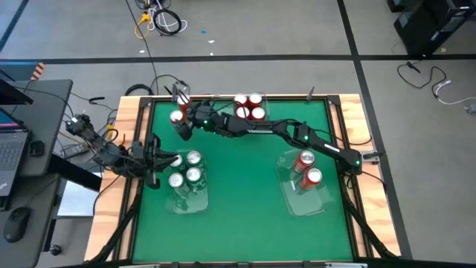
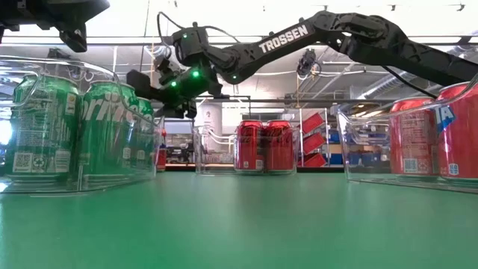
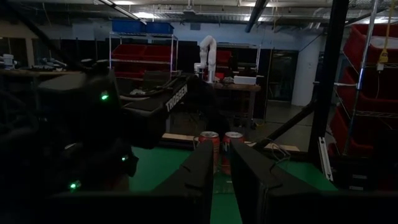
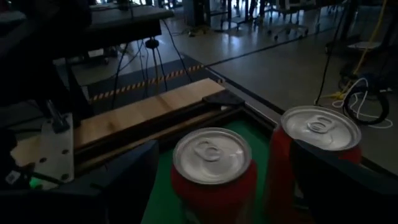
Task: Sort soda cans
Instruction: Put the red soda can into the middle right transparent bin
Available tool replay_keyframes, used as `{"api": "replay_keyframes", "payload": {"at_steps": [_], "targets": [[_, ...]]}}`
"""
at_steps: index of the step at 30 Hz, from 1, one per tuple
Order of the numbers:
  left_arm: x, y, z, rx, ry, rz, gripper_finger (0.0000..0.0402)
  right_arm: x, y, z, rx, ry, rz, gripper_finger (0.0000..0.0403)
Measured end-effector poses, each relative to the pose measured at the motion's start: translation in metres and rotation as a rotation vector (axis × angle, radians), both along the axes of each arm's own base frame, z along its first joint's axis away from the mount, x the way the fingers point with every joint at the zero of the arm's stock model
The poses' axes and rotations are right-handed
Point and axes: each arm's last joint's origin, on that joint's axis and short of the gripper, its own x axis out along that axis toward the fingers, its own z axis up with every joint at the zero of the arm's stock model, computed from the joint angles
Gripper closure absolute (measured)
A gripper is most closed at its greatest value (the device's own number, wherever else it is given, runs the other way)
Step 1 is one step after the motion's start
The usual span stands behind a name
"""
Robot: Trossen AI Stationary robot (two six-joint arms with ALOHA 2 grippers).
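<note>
Two red soda cans stand upright on the green mat near the table's far left corner. In the right wrist view, one can [image 4: 211, 163] is between the fingers of my open right gripper [image 4: 217, 186], with a gap showing on each side. The other can [image 4: 316, 134] stands just outside one finger. In the high view, my right gripper [image 1: 182, 125] reaches across the table to the can [image 1: 177, 117]. My left gripper [image 3: 222, 180] waits at the left edge beside the green cans [image 1: 186, 173], with a narrow gap between its fingers.
Four green cans sit in a clear tray [image 1: 187, 202] at the near left. Two red cans sit in a clear tray [image 1: 301, 199] at the right. More red cans [image 1: 249, 108] stand in a tray at the far middle. The wooden table frame [image 4: 143, 115] lies close behind the two cans.
</note>
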Motion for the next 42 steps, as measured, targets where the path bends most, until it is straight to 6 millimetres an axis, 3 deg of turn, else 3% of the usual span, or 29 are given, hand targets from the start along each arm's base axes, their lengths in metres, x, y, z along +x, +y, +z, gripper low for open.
{"api": "replay_keyframes", "payload": {"at_steps": [6, 9, 13, 17, 20, 25, 30, 36, 39, 42], "targets": [[0.000, 0.000, 0.000, 0.000, -0.001, 0.000, 0.0346, 0.000, 0.002, -0.002, -0.002, 0.022, 0.055, 0.0057], [0.000, 0.000, 0.002, -0.002, -0.001, 0.004, 0.0347, 0.000, 0.009, -0.008, -0.048, 0.120, 0.093, 0.0061], [-0.004, 0.004, 0.023, -0.001, 0.013, 0.037, 0.0360, -0.002, 0.023, -0.003, -0.116, 0.213, 0.084, 0.0091], [-0.009, 0.008, 0.048, 0.008, 0.084, 0.043, 0.0391, -0.017, 0.034, 0.042, -0.166, 0.278, 0.032, 0.0159], [-0.014, 0.013, 0.067, -0.005, 0.150, 0.055, 0.0397, -0.032, 0.033, 0.078, -0.188, 0.292, 0.011, 0.0237], [-0.018, 0.016, 0.093, -0.004, 0.282, 0.086, 0.0399, -0.052, 0.036, 0.094, -0.203, 0.446, 0.046, 0.0381], [-0.016, 0.015, 0.116, 0.011, 0.415, 0.123, 0.0400, -0.067, 0.040, 0.120, -0.189, 0.448, 0.103, 0.0397], [-0.015, 0.020, 0.132, -0.011, 0.573, 0.239, 0.0401, -0.061, 0.053, 0.105, -0.124, 0.462, 0.240, 0.0402], [-0.016, 0.025, 0.133, -0.046, 0.665, 0.287, 0.0401, -0.059, 0.063, 0.110, -0.139, 0.425, 0.262, 0.0403], [-0.015, 0.029, 0.132, -0.089, 0.738, 0.330, 0.0401, -0.059, 0.068, 0.101, -0.140, 0.458, 0.278, 0.0403]]}}
